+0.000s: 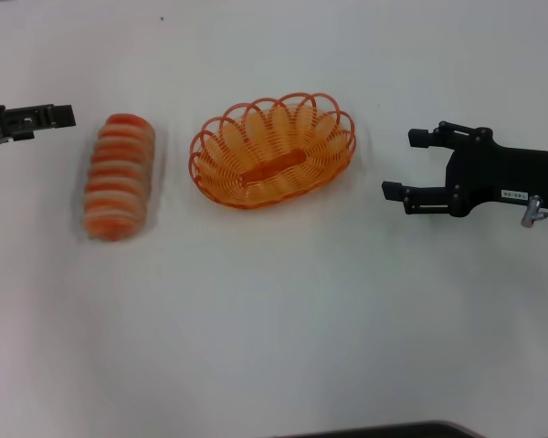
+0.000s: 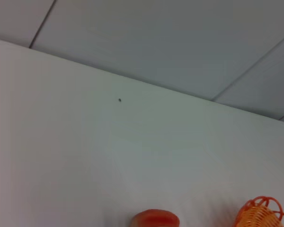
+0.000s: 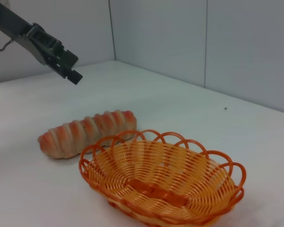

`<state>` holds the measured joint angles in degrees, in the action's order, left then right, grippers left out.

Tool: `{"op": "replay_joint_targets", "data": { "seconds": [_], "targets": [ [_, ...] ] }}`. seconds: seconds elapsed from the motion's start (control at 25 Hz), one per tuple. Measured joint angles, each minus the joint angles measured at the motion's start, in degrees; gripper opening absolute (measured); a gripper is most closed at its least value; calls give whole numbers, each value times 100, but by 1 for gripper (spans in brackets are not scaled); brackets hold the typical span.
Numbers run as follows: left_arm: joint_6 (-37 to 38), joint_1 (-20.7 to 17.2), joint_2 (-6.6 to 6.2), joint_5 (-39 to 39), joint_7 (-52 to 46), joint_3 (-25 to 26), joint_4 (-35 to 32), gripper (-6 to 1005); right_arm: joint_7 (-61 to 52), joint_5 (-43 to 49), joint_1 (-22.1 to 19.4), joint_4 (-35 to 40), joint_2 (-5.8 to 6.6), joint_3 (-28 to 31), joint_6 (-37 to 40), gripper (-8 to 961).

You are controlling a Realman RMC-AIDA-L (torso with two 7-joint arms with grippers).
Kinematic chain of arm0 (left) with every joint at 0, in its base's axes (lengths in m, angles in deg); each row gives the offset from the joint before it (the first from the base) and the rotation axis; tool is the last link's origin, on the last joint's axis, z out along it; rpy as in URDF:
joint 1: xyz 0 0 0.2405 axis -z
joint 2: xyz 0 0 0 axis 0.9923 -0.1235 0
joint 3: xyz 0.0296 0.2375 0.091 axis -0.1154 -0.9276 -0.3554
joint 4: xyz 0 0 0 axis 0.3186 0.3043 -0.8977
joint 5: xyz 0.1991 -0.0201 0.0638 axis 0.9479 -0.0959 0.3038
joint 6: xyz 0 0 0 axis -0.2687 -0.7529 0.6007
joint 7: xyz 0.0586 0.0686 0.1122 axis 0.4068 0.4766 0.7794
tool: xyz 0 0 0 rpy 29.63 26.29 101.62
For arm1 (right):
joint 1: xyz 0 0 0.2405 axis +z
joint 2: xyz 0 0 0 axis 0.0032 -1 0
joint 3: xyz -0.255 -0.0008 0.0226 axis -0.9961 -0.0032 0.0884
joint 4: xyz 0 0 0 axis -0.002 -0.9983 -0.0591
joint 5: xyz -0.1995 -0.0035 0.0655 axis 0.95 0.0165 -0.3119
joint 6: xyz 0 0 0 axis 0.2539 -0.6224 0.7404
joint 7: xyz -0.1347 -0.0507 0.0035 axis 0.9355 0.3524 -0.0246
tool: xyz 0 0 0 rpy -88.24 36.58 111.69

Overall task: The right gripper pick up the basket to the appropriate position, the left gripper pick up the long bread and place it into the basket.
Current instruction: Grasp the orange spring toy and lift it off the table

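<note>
Right hand (image 1: 404, 164) sits at 3 o'clock of the head view, fingers spread wide, holding nothing, pointing toward the basket (image 1: 272, 149) but well apart from it. White label shows on its black body. Left hand (image 1: 62, 116) comes in at 9 o'clock, above the surface; its fingers are apart. In the right wrist view it hangs in the air beyond the long bread (image 3: 86, 133).

Basket stands upright on the surface (image 1: 274, 328) a little above centre, nothing inside, orange strip along its bottom visible. Long bread (image 1: 119, 175) lies flat at the basket's 9 o'clock, near but not touching, with its far end nearest the left hand.

Surface is plain white, matte, with one tiny dark speck (image 1: 162, 17) near 12 o'clock. Dark edge (image 1: 393, 431) shows at 6 o'clock. Room: pale grey wall panels (image 3: 246, 47) with thin vertical seams rise right behind the surface's far edge. Left wrist view catches only the bread's end (image 2: 155, 219) and a bit of basket rim (image 2: 262, 215).
</note>
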<state>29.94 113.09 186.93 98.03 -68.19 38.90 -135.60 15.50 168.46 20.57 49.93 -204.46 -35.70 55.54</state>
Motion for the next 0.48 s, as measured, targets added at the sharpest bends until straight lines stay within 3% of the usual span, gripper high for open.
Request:
{"op": "replay_joint_targets", "data": {
  "seconds": [0.12, 0.32, 0.48],
  "targets": [
    [-188, -48, 159, 229, -31, -239, -327, 815, 0, 2, 2, -8, 0, -1, -5, 921],
    [-324, -71, 601, 1241, -338, -931, -1295, 812, -5, -2, 13, 0, -2, 34, -99, 920],
    [-595, -60, 613, 1711, -1366, -1998, -1491, 810, -34, -15, 52, -3, -5, 33, -131, 920]
  ]
}}
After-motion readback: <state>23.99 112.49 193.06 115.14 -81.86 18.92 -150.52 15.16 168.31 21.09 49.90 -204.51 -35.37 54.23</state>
